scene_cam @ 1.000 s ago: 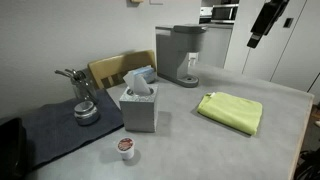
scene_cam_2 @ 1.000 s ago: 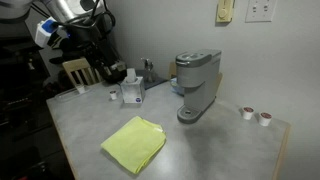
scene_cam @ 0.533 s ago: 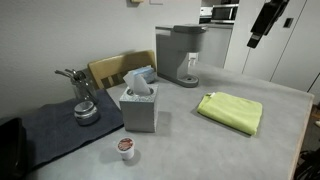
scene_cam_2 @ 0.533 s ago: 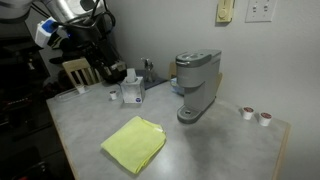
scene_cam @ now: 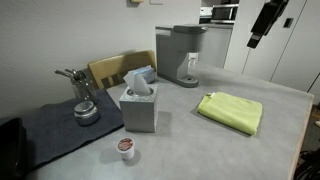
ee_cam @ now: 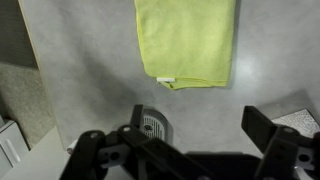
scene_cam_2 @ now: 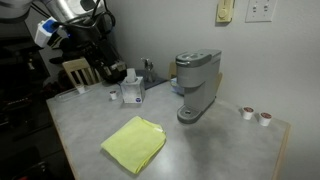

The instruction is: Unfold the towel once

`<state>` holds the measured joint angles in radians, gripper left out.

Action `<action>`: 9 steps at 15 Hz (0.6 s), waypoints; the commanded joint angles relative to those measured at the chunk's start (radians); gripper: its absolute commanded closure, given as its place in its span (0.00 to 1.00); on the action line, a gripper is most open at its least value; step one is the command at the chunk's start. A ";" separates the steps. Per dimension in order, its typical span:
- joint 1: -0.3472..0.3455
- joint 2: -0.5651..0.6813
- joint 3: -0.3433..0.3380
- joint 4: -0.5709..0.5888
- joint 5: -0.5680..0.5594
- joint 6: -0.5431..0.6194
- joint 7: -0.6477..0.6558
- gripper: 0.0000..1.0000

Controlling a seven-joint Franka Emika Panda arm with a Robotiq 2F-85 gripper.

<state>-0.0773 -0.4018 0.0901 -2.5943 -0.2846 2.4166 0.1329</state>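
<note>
The towel [scene_cam: 232,110] is a bright yellow-green cloth lying folded flat on the grey table [scene_cam: 200,150]. It also shows in the other exterior view [scene_cam_2: 134,144] and at the top of the wrist view [ee_cam: 187,40]. My gripper [scene_cam: 265,22] hangs high above the table, well clear of the towel. In the wrist view its two dark fingers stand wide apart with nothing between them [ee_cam: 200,125], and the towel's near edge lies beyond them.
A tissue box [scene_cam: 139,105], a coffee machine [scene_cam: 182,52], a coffee pod [scene_cam: 126,147], and a metal utensil holder [scene_cam: 84,100] on a dark grey-blue mat [scene_cam: 55,130] stand on the table. Two pods [scene_cam_2: 256,115] sit beyond the machine. A chair [scene_cam: 112,68] stands behind.
</note>
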 commanded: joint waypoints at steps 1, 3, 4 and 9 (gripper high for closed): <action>0.011 0.024 -0.035 0.003 0.021 0.011 -0.042 0.00; 0.006 0.037 -0.048 0.004 0.022 0.017 -0.048 0.00; 0.005 0.046 -0.059 0.003 0.023 0.027 -0.059 0.00; 0.043 0.132 -0.180 0.005 0.151 0.133 -0.293 0.00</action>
<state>-0.0678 -0.3411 -0.0100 -2.5956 -0.2296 2.4767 -0.0028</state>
